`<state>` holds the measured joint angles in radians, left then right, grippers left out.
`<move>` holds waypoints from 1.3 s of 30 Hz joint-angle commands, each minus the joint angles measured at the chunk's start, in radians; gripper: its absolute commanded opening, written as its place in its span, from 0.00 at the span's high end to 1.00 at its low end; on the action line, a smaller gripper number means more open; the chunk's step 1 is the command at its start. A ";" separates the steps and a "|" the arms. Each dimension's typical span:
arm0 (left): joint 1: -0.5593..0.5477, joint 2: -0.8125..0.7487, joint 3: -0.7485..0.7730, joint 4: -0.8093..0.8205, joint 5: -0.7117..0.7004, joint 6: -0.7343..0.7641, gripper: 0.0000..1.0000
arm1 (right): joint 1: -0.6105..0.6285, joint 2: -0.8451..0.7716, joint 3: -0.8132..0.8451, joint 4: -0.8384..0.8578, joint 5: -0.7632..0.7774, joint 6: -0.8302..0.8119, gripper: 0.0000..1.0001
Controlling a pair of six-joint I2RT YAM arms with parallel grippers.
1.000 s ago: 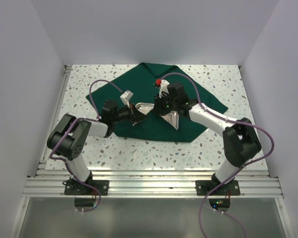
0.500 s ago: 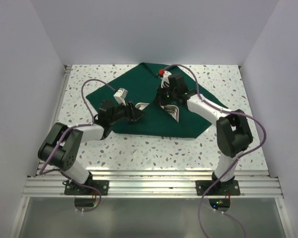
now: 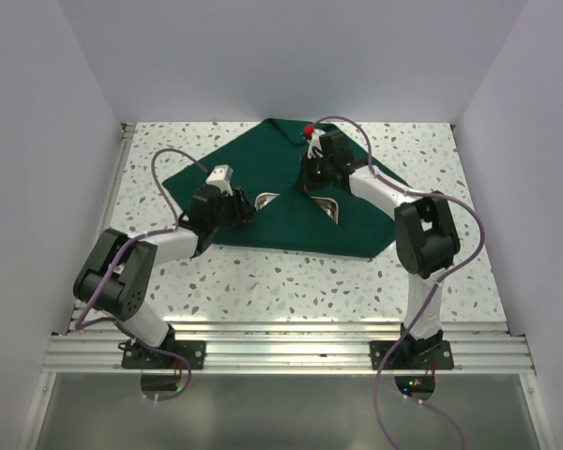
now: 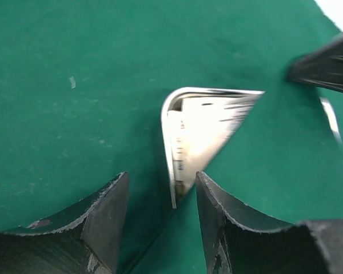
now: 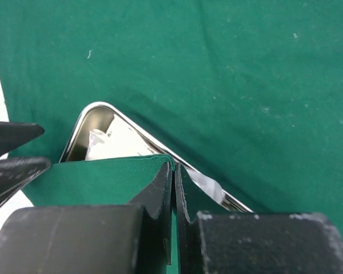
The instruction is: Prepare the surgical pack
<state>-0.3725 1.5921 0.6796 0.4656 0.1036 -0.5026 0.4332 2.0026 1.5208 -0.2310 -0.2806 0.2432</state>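
Observation:
The surgical pack is a dark green cloth spread on the table, with one flap folded over the middle of a shiny steel tray. Only two of the tray's corners show. My right gripper is shut on the tip of that flap, held just above the tray. My left gripper stands open at the tray's left corner, low over the cloth, with nothing between its fingers. In the left wrist view the right gripper's dark tip shows at the upper right.
The speckled table shows around the cloth, bounded by white walls on three sides. An aluminium rail runs along the near edge. In the right wrist view, the left gripper's fingertips sit close by.
My left gripper has opened, let go of the cloth and drawn back to the left. The right gripper has carried the flap's tip towards the far side, over the tray.

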 commanded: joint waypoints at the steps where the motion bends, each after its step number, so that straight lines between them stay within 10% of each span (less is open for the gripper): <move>1: 0.006 0.040 0.075 -0.068 -0.073 0.027 0.46 | -0.005 -0.014 0.042 0.004 -0.025 -0.007 1.00; 15: 0.004 0.204 0.245 -0.137 -0.030 0.042 0.48 | -0.005 -0.036 0.021 0.012 -0.022 -0.019 1.00; 25: 0.006 0.236 0.316 -0.205 -0.065 0.085 0.96 | -0.005 0.041 0.122 -0.036 0.000 -0.024 1.00; 39: 0.000 0.255 0.313 -0.165 0.061 0.091 0.95 | -0.014 0.107 0.199 -0.077 0.014 -0.032 1.00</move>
<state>-0.3676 1.8336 0.9787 0.2790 0.0963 -0.4488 0.4297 2.0995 1.6608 -0.3222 -0.2790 0.2234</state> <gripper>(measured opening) 0.056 0.015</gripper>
